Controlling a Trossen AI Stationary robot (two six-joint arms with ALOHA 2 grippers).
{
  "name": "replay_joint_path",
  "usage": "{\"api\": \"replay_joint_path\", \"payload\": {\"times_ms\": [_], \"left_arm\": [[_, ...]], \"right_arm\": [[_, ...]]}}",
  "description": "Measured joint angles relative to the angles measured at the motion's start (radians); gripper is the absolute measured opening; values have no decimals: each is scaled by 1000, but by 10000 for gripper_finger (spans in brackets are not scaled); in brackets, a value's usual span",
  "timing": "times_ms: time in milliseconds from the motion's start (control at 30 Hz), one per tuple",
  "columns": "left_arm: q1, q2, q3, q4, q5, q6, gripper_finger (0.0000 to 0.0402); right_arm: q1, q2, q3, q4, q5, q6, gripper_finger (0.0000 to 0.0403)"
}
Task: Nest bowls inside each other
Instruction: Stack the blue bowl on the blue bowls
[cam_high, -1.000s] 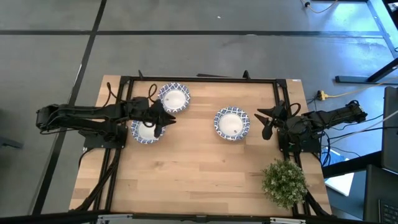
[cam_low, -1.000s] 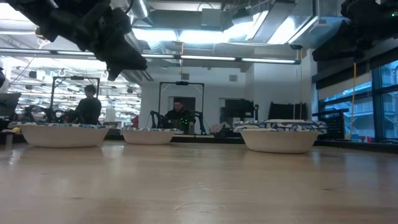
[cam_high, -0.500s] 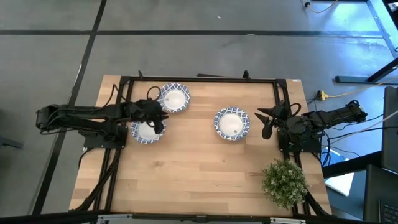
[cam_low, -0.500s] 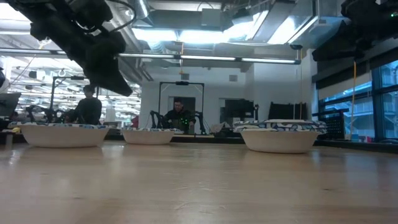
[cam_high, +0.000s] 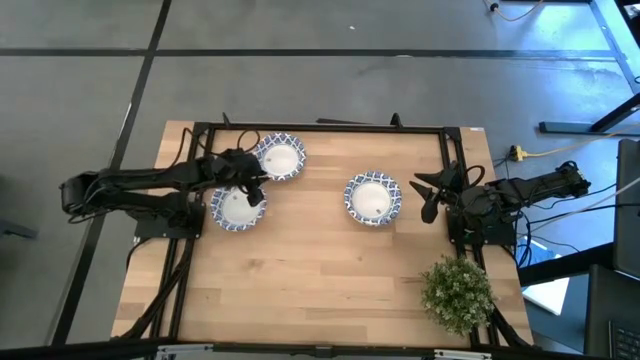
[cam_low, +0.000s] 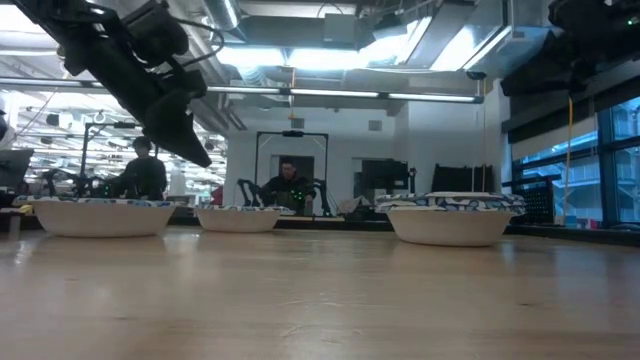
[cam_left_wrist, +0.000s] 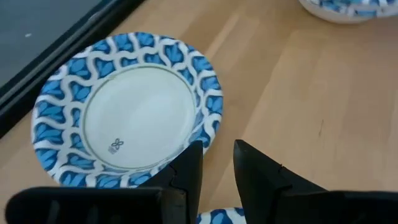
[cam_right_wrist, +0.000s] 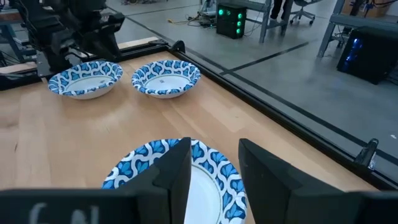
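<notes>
Fingers on the left gripper (cam_high: 257, 192) sit with only a narrow gap between them and nothing held; in the left wrist view those dark fingers (cam_left_wrist: 186, 171) point down just beside the rim of the rear bowl (cam_left_wrist: 127, 111). From above, that gripper hangs over the far edge of the near-left bowl (cam_high: 235, 208), between it and the rear bowl, which lies just behind.

A 3rd bowl (cam_high: 372, 199) sits well apart toward the right side of the pale wooden table (cam_high: 320, 280), all 3 upright and none nested. The right gripper (cam_high: 431, 196) waits just beside that bowl, its fingers spread a little and empty — the right wrist view shows the bowl's patterned rim between them.

A bushy green potted plant (cam_high: 458, 292) stands at the table's near right corner. A black metal frame (cam_high: 320, 126) runs along the table's far edge, on a grey floor crossed by dark lines. Across the tabletop the room shows bright ceiling lights, and a person (cam_low: 143, 172) stands far back on the left, with another figure (cam_low: 287, 185) seated in the middle — both distant.
</notes>
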Motion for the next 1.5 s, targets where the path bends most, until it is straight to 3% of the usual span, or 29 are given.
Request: {"api": "replay_joint_path", "payload": {"times_ms": [367, 800, 933, 1167, 1500], "left_arm": [[-17, 172, 48, 54, -8, 171, 85], [-34, 350, 125, 21, -57, 228, 85], [-56, 377, 136, 15, -68, 229, 85], [-93, 387, 137, 4, -232, 251, 85], [-95, 387, 137, -13, -226, 230, 85]], "right_arm": [[0, 0, 0, 5, 12, -2, 136], [0, 0, 0, 1, 12, -3, 136], [0, 0, 0, -8, 14, -5, 136], [0, 0, 0, -9, 16, -6, 136], [0, 0, 0, -10, 17, -6, 136]]}}
